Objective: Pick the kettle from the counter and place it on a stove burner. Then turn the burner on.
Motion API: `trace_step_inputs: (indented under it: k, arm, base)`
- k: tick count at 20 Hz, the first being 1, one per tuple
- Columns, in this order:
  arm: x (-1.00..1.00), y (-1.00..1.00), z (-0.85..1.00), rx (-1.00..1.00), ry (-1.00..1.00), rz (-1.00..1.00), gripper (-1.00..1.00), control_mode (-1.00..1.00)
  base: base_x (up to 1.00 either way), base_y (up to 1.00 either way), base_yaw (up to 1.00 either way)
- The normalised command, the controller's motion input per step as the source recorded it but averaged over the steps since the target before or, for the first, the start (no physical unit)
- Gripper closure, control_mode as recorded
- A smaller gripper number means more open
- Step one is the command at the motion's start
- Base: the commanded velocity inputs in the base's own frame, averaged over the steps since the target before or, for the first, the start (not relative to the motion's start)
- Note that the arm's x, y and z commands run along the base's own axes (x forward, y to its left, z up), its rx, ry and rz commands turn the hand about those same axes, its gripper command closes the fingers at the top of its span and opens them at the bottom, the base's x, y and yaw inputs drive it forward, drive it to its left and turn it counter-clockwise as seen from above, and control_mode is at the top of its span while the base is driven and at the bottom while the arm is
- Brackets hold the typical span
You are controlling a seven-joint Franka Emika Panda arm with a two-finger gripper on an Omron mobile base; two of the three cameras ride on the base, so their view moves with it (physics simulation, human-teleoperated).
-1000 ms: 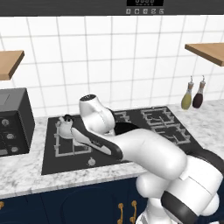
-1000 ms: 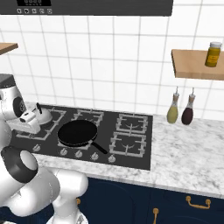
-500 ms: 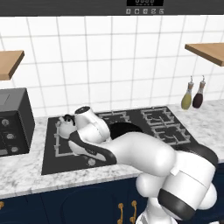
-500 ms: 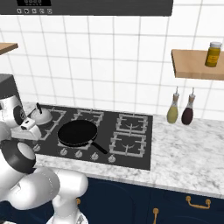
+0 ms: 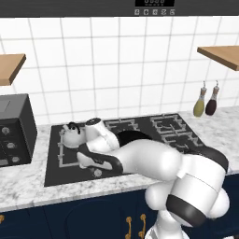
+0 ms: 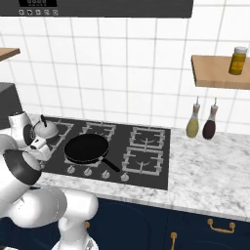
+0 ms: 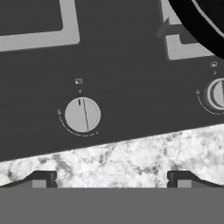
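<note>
The small squat silvery-white kettle (image 5: 71, 136) (image 6: 45, 128) with its thin dark arched handle sits on the far left grate of the black stovetop (image 5: 123, 142), upright, toward the back of that burner. Under it is the square light grey wire stove burner (image 5: 72, 148), whose front bars show bare in the left base view. Just to its right on the neighbouring grate lies a round black frying pan (image 6: 87, 147) with its handle angled toward the front edge; in the hand view a curve of its dark rim (image 7: 205, 26) cuts the upper right corner.

The hand (image 7: 109, 180) hangs low over the front strip of the stovetop, well forward of the kettle, with its two dark finger tips (image 7: 41, 179) standing wide apart and nothing between them. Beyond them, a round grey knob (image 7: 82, 114) with a dark pointer line near upright sits on the black panel, and a second knob (image 7: 216, 94) shows at the right edge. Between the tips and the knobs runs the white-grey veined marble counter (image 7: 122, 153).

Farther out, a dark toaster oven (image 5: 14, 130) stands on the counter to the left of the stove. To the right, two slim bottles, one olive (image 6: 193, 123) and one dark (image 6: 210, 125), stand against the white tiled wall. A wooden shelf (image 6: 219, 72) above them carries a yellow jar (image 6: 238, 60).
</note>
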Motion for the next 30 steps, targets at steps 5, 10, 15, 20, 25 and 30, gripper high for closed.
trace_step_inputs:
  k: [5,10,15,20,25,30]
  arm:
    - [0.2,-0.02,-0.26,0.02,0.01,0.03,-1.0,-1.0]
    - [0.24,0.0,-0.29,0.0,0.0,0.04,-1.0,-1.0]
    - [0.28,0.0,-0.22,0.0,0.0,0.02,-1.0,-1.0]
    - [0.16,0.03,-0.2,0.0,0.03,0.01,-1.0,-1.0]
    - [0.04,0.1,-0.2,0.0,0.04,0.0,-1.0,-1.0]
    - [0.01,0.04,-0.33,0.0,0.04,0.0,-1.0,-1.0]
  base:
    - [0.0,0.0,0.0]
    - [0.0,0.0,0.0]
    - [0.0,0.0,0.0]
    - [0.0,0.0,0.0]
    - [0.0,0.0,0.0]
    - [0.0,0.0,0.0]
